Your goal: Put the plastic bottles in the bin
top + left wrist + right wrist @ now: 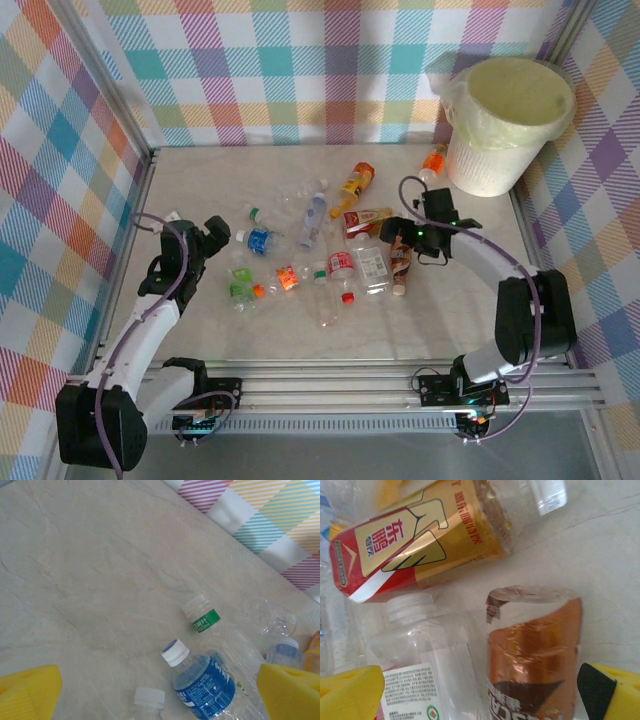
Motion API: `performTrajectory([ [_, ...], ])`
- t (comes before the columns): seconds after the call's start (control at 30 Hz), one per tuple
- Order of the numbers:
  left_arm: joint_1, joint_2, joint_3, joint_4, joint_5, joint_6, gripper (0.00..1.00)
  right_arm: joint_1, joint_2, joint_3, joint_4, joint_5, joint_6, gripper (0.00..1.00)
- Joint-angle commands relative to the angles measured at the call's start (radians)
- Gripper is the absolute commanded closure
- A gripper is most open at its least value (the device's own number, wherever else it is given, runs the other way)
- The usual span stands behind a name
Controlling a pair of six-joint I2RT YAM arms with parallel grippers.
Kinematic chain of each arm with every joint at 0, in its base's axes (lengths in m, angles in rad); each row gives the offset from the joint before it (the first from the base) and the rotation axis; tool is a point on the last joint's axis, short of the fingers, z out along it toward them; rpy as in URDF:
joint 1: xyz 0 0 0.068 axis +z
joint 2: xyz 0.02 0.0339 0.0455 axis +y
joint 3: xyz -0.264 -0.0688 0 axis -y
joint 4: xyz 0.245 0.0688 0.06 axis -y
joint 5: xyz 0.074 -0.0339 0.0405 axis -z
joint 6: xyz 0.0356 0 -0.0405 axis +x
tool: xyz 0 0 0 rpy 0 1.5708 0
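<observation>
Overhead cam: the bin (478, 172) stands upright at the far R corner of the table (200, 190), bag-lined and well apart from the L arm only. The plastic bottles (342, 268) lie scattered mid-table, all outside the bin. One small orange btl (433, 160) lies just beside the bin's base on its L side; I can't tell if they touch. A bigger orange btl (355, 184) lies a bit nearer, towards the pile.

L gripper (215, 240) sits at the L edge of the pile w/ jaws spread wide, pinching nothing. On my L wrist cam the yellow fingers (29, 692) sit in the bottom corners, far apart. A blue-label btl (205, 689) w/ white cap lies on the table between them, closer to the R-hand finger. A green-label btl (206, 620) lies beyond it, and a loose-looking white cap (149, 698) sits near the frame bottom.

R gripper (400, 236) is over the R side of the pile, jaws also wide apart and gripping nothing. On the R wrist cam a brown btl (532, 655) and a clear btl w/ white label (415, 680) lie side by side in the gap between the pads (350, 695). A red-gold label btl (420, 545) lies just beyond them. I can't tell if either pad touches a btl.
</observation>
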Motion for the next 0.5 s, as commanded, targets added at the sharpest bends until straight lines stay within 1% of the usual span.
performTrajectory([
  [0.0,-0.006,-0.036,-0.026,0.027,0.028,-0.030,0.00,0.027,0.048,0.054,-0.054,0.116,0.046,0.01],
  [0.03,-0.006,-0.039,-0.029,0.032,0.018,-0.041,0.00,0.034,0.066,0.067,-0.061,0.134,0.052,0.01],
  [0.13,-0.006,-0.032,-0.026,0.043,0.036,-0.042,0.00,0.044,0.114,0.107,-0.116,0.240,0.091,0.01],
  [0.2,-0.006,-0.021,-0.019,0.044,0.062,-0.043,0.00,0.044,0.131,0.113,-0.125,0.278,0.111,0.04],
  [0.47,-0.006,0.028,0.031,-0.017,0.092,-0.030,0.00,0.045,0.171,0.085,-0.096,0.255,0.074,0.20],
])
